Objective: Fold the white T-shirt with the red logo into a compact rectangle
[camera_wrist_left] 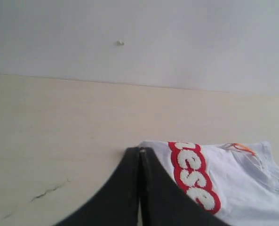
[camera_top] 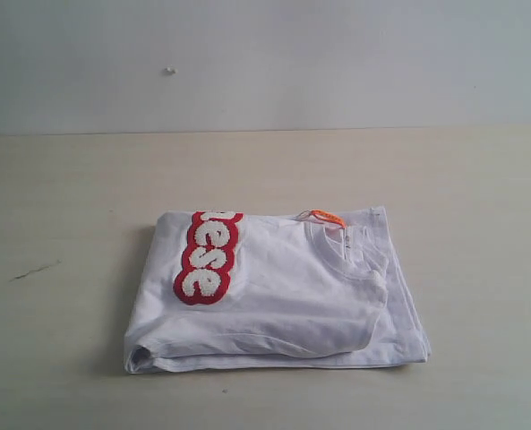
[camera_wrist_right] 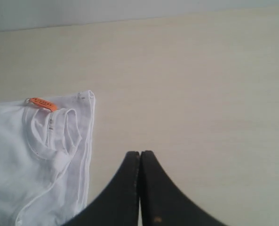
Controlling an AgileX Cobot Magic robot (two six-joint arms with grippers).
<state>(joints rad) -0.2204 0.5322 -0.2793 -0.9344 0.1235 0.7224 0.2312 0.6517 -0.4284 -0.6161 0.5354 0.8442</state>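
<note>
The white T-shirt (camera_top: 292,296) lies folded into a rectangle on the middle of the table. Part of the red logo (camera_top: 207,257) shows on its top left, reading "ese". The orange neck tag (camera_top: 326,217) and ribbed collar sit at the back right. Neither arm appears in the exterior view. In the left wrist view my left gripper (camera_wrist_left: 140,151) is shut with nothing in it, above the shirt's corner, beside the logo (camera_wrist_left: 194,175). In the right wrist view my right gripper (camera_wrist_right: 140,153) is shut and empty over bare table, apart from the shirt (camera_wrist_right: 31,160) and its tag (camera_wrist_right: 41,103).
The pale wooden table (camera_top: 68,224) runs back to a grey-white wall (camera_top: 337,63) with a small mark (camera_top: 169,71). A thin dark scratch (camera_top: 34,270) marks the tabletop left of the shirt.
</note>
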